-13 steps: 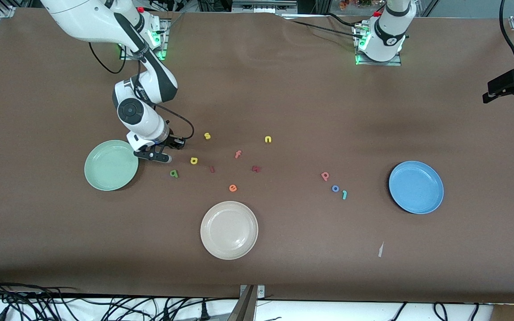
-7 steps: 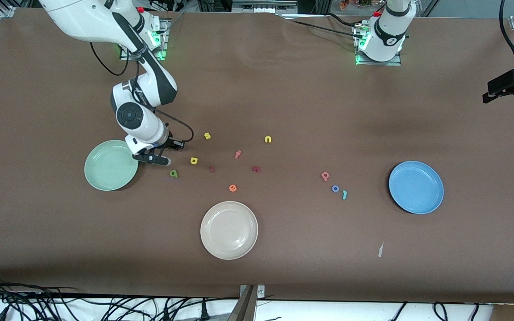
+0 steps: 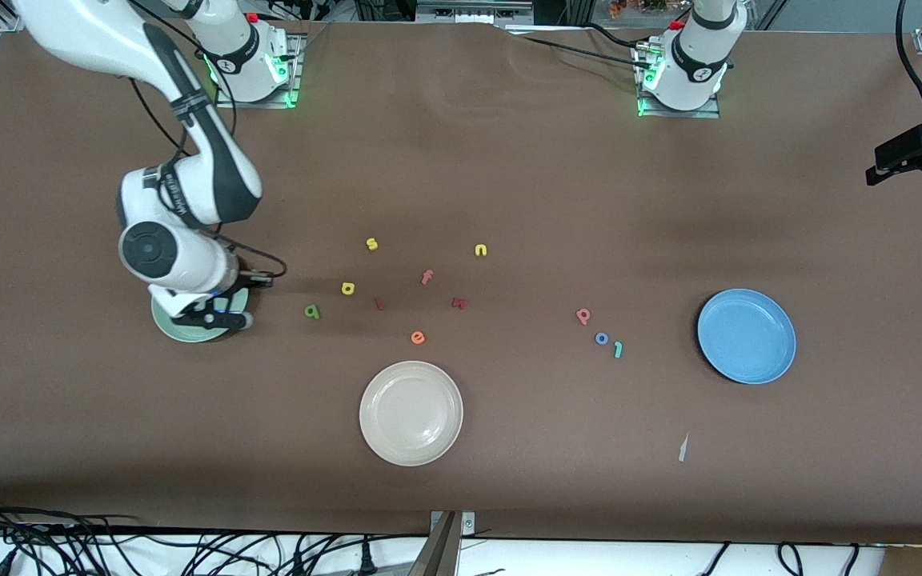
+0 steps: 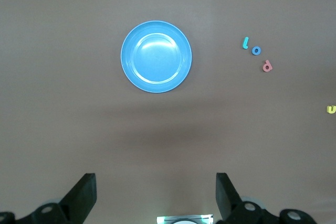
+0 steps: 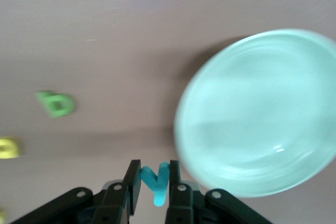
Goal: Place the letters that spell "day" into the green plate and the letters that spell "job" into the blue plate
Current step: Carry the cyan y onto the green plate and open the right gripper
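My right gripper point(image 3: 225, 322) hangs over the edge of the green plate point(image 3: 173, 328) and hides most of it. In the right wrist view the gripper point(image 5: 156, 179) is shut on the teal "y" point(image 5: 156, 183), right at the rim of the green plate point(image 5: 257, 114). The dark green letter point(image 3: 312, 311) and the yellow rounded letter point(image 3: 348, 288) lie on the table beside that plate. The pink "b" point(image 3: 583, 316), blue "o" point(image 3: 602, 338) and teal "j" point(image 3: 618, 349) lie near the blue plate point(image 3: 747, 336). My left gripper point(image 4: 156, 195) waits open and empty, high above the blue plate point(image 4: 156, 56).
A cream-white plate point(image 3: 410, 413) sits nearer the front camera, mid-table. Loose letters lie in the middle: a yellow "s" point(image 3: 372, 244), yellow "n" point(image 3: 481, 250), pink "f" point(image 3: 426, 277), orange "e" point(image 3: 418, 338) and two dark red ones point(image 3: 460, 302). A paper scrap point(image 3: 683, 448) lies near the blue plate.
My right gripper has swung with the teal "y" from beside the yellow rounded letter to over the green plate. The left arm has not moved.
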{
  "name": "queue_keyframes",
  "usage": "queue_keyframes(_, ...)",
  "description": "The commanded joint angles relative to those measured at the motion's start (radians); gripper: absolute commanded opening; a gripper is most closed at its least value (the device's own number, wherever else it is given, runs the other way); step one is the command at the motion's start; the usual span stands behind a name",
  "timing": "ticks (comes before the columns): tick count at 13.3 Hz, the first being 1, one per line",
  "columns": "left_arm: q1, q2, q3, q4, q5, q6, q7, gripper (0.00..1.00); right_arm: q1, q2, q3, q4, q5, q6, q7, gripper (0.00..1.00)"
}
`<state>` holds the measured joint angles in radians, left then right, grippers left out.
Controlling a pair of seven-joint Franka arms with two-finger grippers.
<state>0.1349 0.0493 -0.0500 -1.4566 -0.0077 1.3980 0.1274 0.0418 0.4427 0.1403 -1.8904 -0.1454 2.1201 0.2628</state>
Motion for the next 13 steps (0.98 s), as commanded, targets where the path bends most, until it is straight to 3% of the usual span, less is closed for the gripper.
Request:
queue_keyframes(1, 0.005, 0.012, -0.007, 0.027, 0.009, -0.005, 0.026, 1.00, -0.054, 0.075, 0.001, 0.069, -0.074, -0.003, -0.118, 0.01)
queue_keyframes(2, -0.006, 0.012, -0.008, 0.028, 0.011, -0.005, 0.026, 1.00, -0.089, 0.103, 0.002, 0.094, -0.077, -0.003, -0.176, 0.02)
queue_keyframes(3, -0.009, 0.014, -0.013, 0.030, 0.012, -0.005, 0.026, 1.00, -0.120, 0.126, 0.002, 0.109, -0.074, -0.003, -0.222, 0.13)
queue_keyframes(5, -0.009, 0.014, -0.016, 0.028, 0.008, -0.005, 0.028, 1.00, -0.129, 0.140, 0.004, 0.123, -0.065, -0.005, -0.222, 1.00)
queue_keyframes(7, -0.006, 0.061, -0.016, 0.024, -0.084, 0.002, 0.026, 1.00, -0.120, 0.130, 0.015, 0.125, -0.062, -0.018, -0.208, 1.00)
queue_keyframes(10, -0.050, 0.124, -0.030, -0.002, -0.095, 0.083, 0.012, 1.00, -0.118, 0.117, 0.077, 0.132, -0.062, -0.043, -0.108, 1.00)
queue_keyframes(13, -0.133, 0.034, -0.031, -0.395, -0.084, 0.503, -0.070, 1.00, -0.096, 0.125, 0.151, 0.146, -0.065, -0.035, 0.083, 1.00)
